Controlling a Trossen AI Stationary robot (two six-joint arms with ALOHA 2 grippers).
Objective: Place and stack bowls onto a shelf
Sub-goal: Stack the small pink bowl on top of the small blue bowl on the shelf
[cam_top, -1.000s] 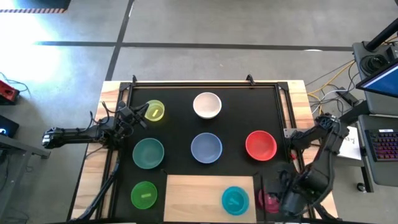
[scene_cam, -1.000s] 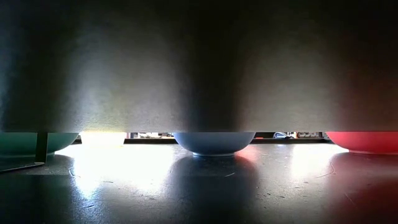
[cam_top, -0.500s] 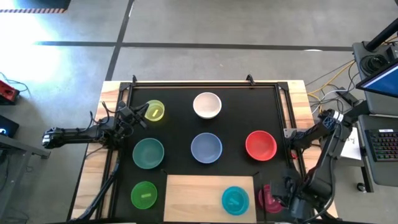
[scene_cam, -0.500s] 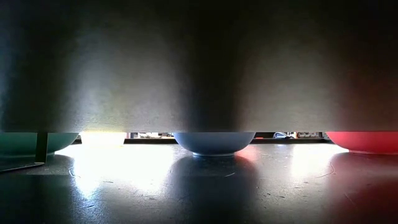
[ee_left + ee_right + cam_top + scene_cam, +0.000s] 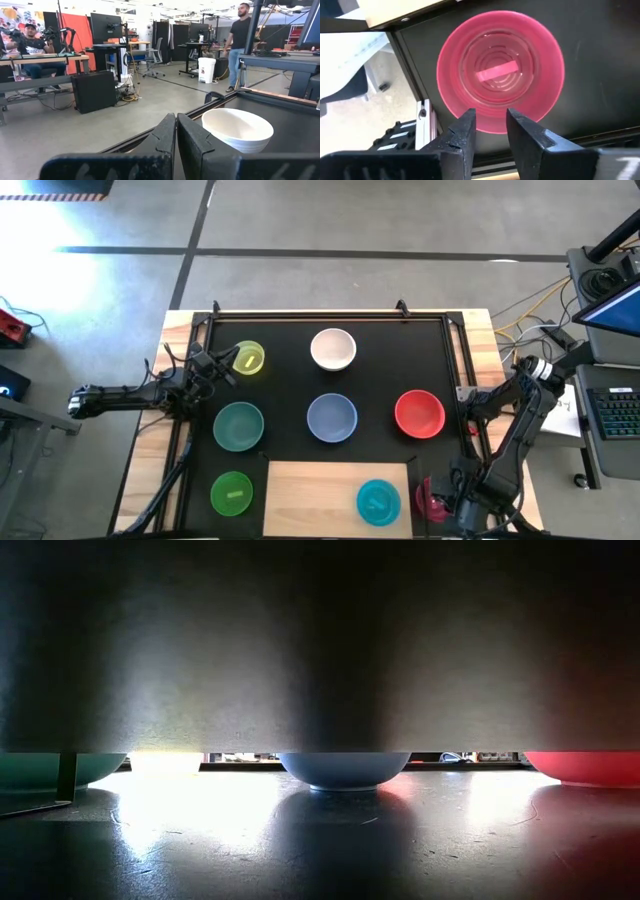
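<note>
Eight bowls show in the high view. On the black mat stand the white bowl (image 5: 333,348), yellow bowl (image 5: 247,358), teal bowl (image 5: 238,425), pale blue bowl (image 5: 331,417), red bowl (image 5: 419,412), green bowl (image 5: 232,493) and magenta bowl (image 5: 430,500). The cyan bowl (image 5: 378,500) stands on the pale wood shelf (image 5: 310,495). My right gripper (image 5: 490,122) hangs open over the magenta bowl (image 5: 500,70), its fingers above the rim's near part. I cannot see it touch. My left gripper (image 5: 176,135) is shut and waits beside the yellow bowl.
The mat has a black metal frame (image 5: 330,313) around it, with wooden side strips (image 5: 155,430) beyond. In the low view a dark panel hides all but the bases of the teal bowl (image 5: 50,770), pale blue bowl (image 5: 343,768) and red bowl (image 5: 585,768). People show beyond the table.
My right arm's elbow has swung a little toward the table's right edge, and its wrist has shifted slightly over the magenta bowl. The bowls have stayed in place.
</note>
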